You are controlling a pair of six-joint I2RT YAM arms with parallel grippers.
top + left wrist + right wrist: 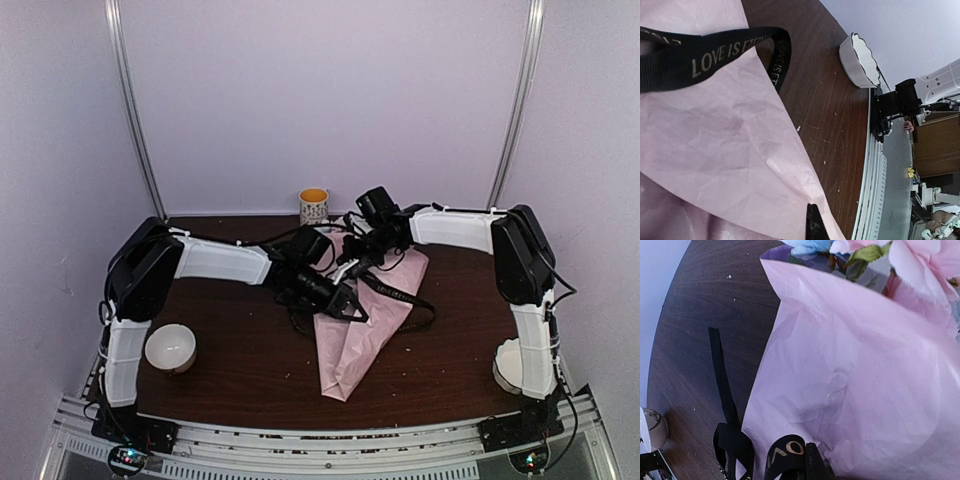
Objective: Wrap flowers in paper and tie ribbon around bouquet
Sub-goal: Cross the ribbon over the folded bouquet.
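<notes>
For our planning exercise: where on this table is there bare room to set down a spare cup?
Bare table lies between the left white bowl and the bouquet, along the near edge, and between the bouquet and the right arm. Crowded: the far middle, where ribbon, bouquet and mug sit close.

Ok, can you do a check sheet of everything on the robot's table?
Surface: dark wooden table, a few pale specks.
Job's things: pink paper bouquet lying flat, flowers showing at its wide end; black ribbon with gold letters looped over it.
Clutter: mug at the back; left bowl and right bowl, both white.
Grippers: left pincer and right pincer shut at the bouquet; what they pinch is hidden.
Cables: black cables along the arms.
Surroundings: pale walls, metal rail in front.
</notes>
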